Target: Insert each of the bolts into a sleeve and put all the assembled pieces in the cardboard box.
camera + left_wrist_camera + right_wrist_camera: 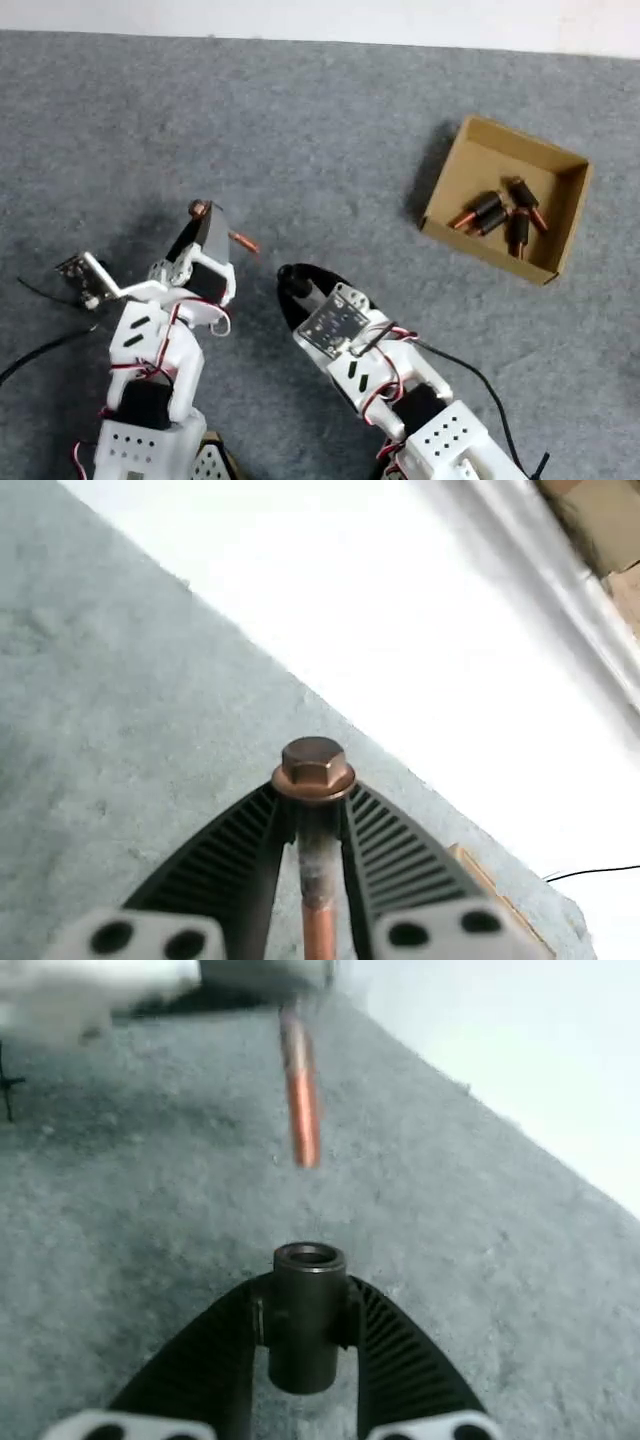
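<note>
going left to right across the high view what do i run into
left gripper gripping the bolt → right gripper holding the sleeve → cardboard box with assembled pieces inside

Grey felt-covered table (300,120): the far half is bare from the left edge across to the brown open-topped cardboard box (495,165) near the right edge. Nothing stands over the box top. Four sleeved copper pieces (488,208) lie clustered on its floor, with bare floor toward its far wall. An open strip of felt lies between box and right pincer (308,1295). A hex-headed copper bolt (243,241) juts from the left pincer (315,805) toward the black cylindrical sleeve (307,1315); the short gap between them is free. A thin black cable (50,348) lies at the near left edge.
</note>
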